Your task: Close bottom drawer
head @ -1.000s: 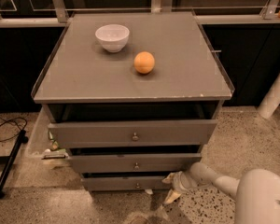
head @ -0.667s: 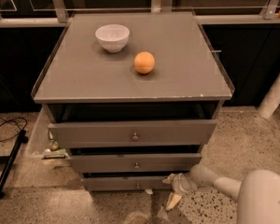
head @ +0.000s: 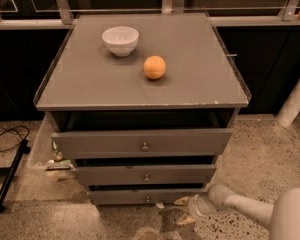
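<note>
The grey chest [head: 140, 91] has three knobbed drawers, all pulled out a little. The bottom drawer [head: 140, 197] is the lowermost, with a flat grey front and a small round knob [head: 148, 199]; a dark gap shows above its front. My gripper [head: 184, 209] is low at the bottom right, on the end of the white arm [head: 245, 209], right at the drawer front's right end. One pale fingertip [head: 180, 201] lies near the front's lower right corner and another [head: 185, 220] points down at the floor.
A white bowl [head: 120, 39] and an orange [head: 154, 67] sit on the chest top. The top drawer [head: 142, 142] juts out furthest, the middle drawer [head: 145, 174] less. A black cable and stand leg [head: 10, 176] lie on the speckled floor at left. A white post [head: 295, 104] stands at right.
The gripper has shifted slightly toward the camera, still near the bottom drawer's right end. The drawers, bowl and orange have not visibly moved.
</note>
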Robot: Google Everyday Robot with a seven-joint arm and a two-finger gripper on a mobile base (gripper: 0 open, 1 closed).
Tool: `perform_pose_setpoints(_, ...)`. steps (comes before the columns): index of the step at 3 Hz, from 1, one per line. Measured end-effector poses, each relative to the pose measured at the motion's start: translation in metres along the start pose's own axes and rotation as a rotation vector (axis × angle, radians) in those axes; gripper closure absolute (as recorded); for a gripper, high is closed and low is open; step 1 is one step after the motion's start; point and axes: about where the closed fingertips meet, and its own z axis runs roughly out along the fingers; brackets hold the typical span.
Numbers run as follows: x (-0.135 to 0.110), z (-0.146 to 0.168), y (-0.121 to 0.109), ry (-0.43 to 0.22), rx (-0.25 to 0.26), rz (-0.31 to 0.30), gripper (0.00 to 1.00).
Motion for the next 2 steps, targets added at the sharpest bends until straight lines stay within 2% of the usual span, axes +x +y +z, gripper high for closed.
perform_pose_setpoints(1, 0.000, -0.021, 0.056, -0.001, -0.055, 0.026, 0.65)
perform_pose_setpoints(2, -0.003, -0.018, 0.066, -0.008, -0.072, 0.027, 0.62)
